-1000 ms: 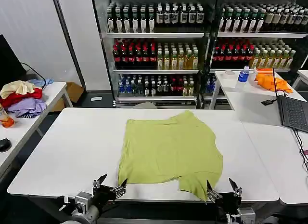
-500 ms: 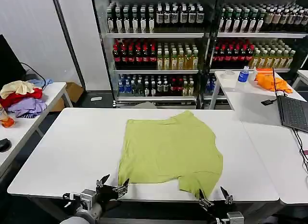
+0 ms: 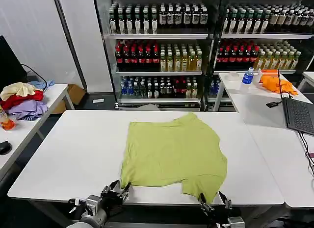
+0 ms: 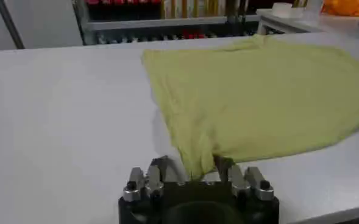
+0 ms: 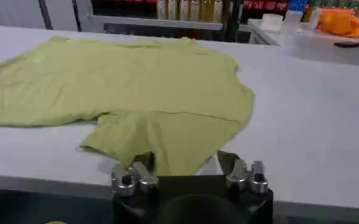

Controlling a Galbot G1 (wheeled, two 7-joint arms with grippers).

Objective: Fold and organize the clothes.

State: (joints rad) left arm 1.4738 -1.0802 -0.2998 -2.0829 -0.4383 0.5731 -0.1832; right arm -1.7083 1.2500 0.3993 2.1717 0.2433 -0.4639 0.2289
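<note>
**Taking the near hem cleanly at both corners**

Reaching in from the near edge of the white table [image 3: 64, 154], I have both grippers low at the table's lip, one at each near corner of the lime, yellow-green short-sleeved T-shirt [image 3: 171, 152] of soft thin fabric. The shirt lies spread roughly flat in the middle of the table, slightly skewed, with one sleeve flap [image 5: 161, 143] hanging toward the near right edge.

My left gripper [image 3: 116, 191] sits at the shirt's near left corner; in the left wrist view its fingers [image 4: 158, 170] stand apart with the corner of the cloth lying between them, not yet pinched. My right gripper [image 3: 214, 204] is at the near right, fingers parted as well, with the sleeve flap's edge between the tips in the right wrist view [image 5: 185, 164].

To do this step well, I judge that each gripper should slide far enough under the hem to catch both layers, then close on fabric alone, not on the tabletop. The thin cloth will likely bunch if pushed, so I should come in low and level. Both sides ought to close together, so the fold lifts evenly and the shirt does not twist. The right side looks trickier, because the sleeve flap may be caught without the body hem.
</note>
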